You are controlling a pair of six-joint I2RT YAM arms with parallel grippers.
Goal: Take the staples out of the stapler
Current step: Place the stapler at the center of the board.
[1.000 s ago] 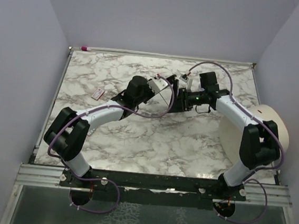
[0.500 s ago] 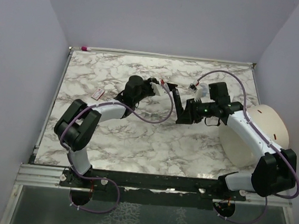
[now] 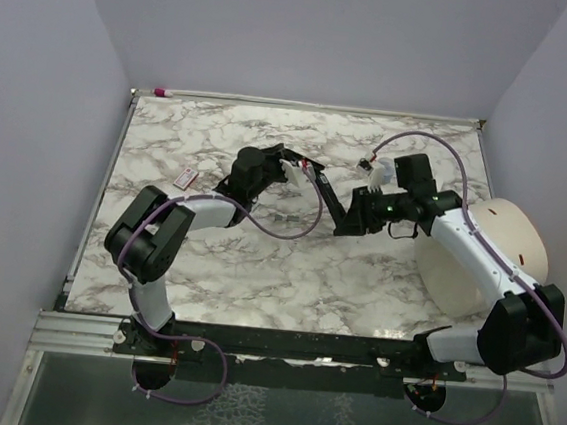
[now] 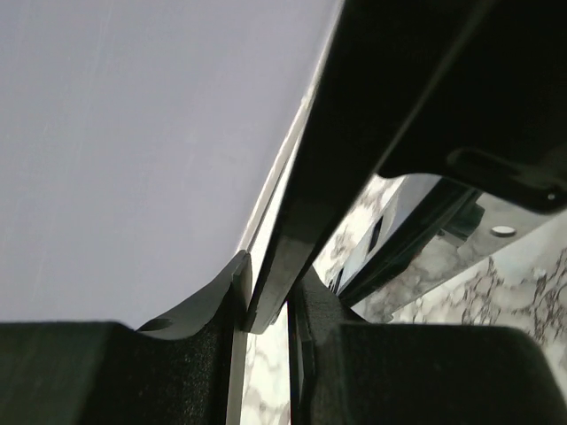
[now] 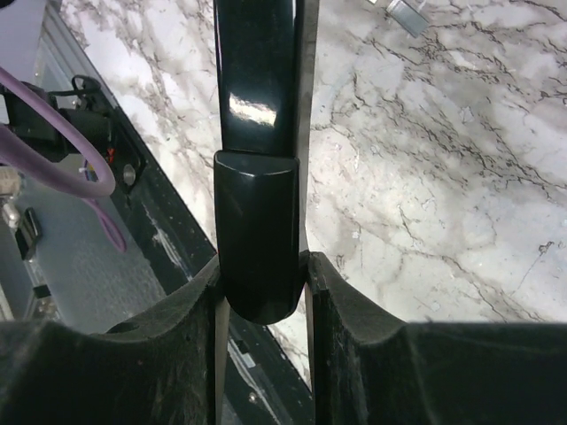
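L hand (image 3: 293, 165) & R hand (image 3: 349, 219) each clamped narrow on opposite ends of long black bar (image 3: 326, 191), above worktop (image 3: 259, 260). Red/white staple box lies on worktop, well left of both hands, untouched. Short staples strip (image 5: 403, 12) on marble nr bar.

Bright even light; wrist cams blurry fg; glare on black bar (image 5: 257, 71).

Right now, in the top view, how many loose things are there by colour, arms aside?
Black: 1, the bar
Red-and-white: 1, the staple box
Cream: 1, the drum
Pink: 1, a cap at the back-left corner
Total: 4, not counting the staples on the marble
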